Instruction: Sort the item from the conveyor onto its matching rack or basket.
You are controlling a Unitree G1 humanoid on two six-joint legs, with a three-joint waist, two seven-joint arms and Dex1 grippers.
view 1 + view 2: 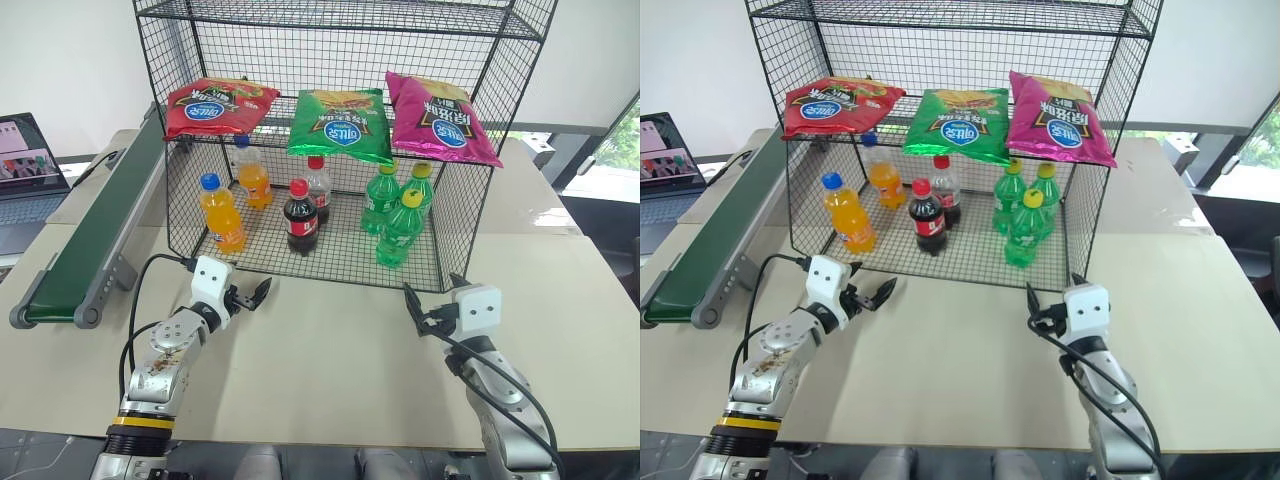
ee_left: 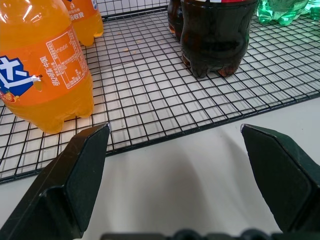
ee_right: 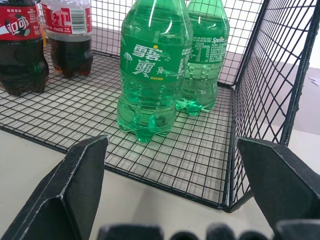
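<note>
The red chip bag lies on the middle shelf of the tall black wire rack, at its left end. To the left, the dark green conveyor runs along the table with nothing on its belt. My left gripper hovers over the table just in front of the rack's bottom tier, open and holding nothing. In the left wrist view its fingers face an orange soda bottle. My right gripper is open and holding nothing near the rack's front right corner, facing green bottles.
A green chip bag and a magenta chip bag share the middle shelf. Orange, cola and green bottles stand on the bottom tier. A laptop sits far left.
</note>
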